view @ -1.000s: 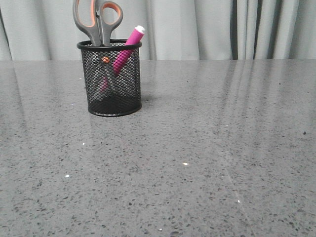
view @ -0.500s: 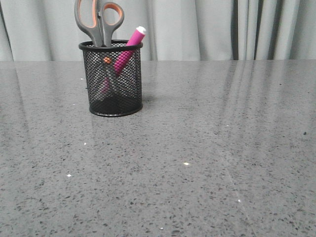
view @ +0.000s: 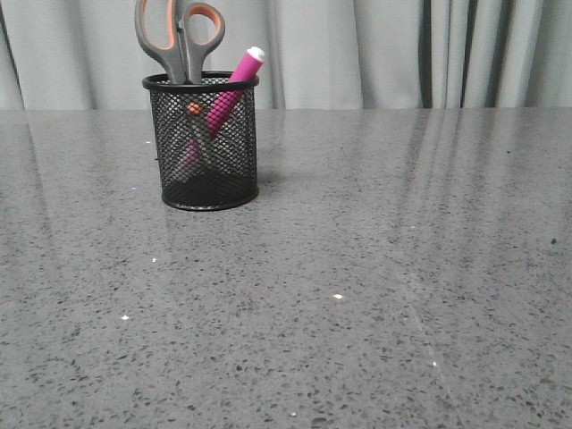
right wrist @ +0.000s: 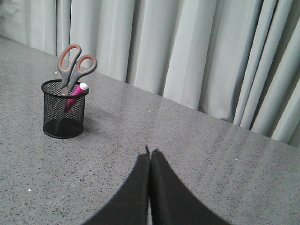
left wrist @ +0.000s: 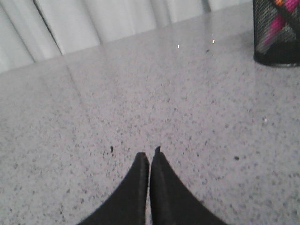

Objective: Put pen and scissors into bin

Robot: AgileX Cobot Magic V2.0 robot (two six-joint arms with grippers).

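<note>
The black mesh bin [view: 210, 147] stands upright at the back left of the table. The scissors [view: 177, 36] stand in it, blades down, grey and orange handles above the rim. The magenta pen [view: 234, 82] leans in it, its whitish cap over the rim. The bin [right wrist: 64, 108], the scissors [right wrist: 75, 65] and the pen [right wrist: 75, 96] also show in the right wrist view. A corner of the bin [left wrist: 276, 33] shows in the left wrist view. My left gripper [left wrist: 149, 157] and right gripper [right wrist: 149, 153] are shut, empty, over bare table away from the bin. Neither arm shows in the front view.
The grey speckled table [view: 375, 268] stretches wide around the bin. Pale grey curtains [view: 402, 49] hang behind its far edge.
The front picture has shifted very slightly to the right and down. My left gripper has moved down and sideways. Nothing else has moved.
</note>
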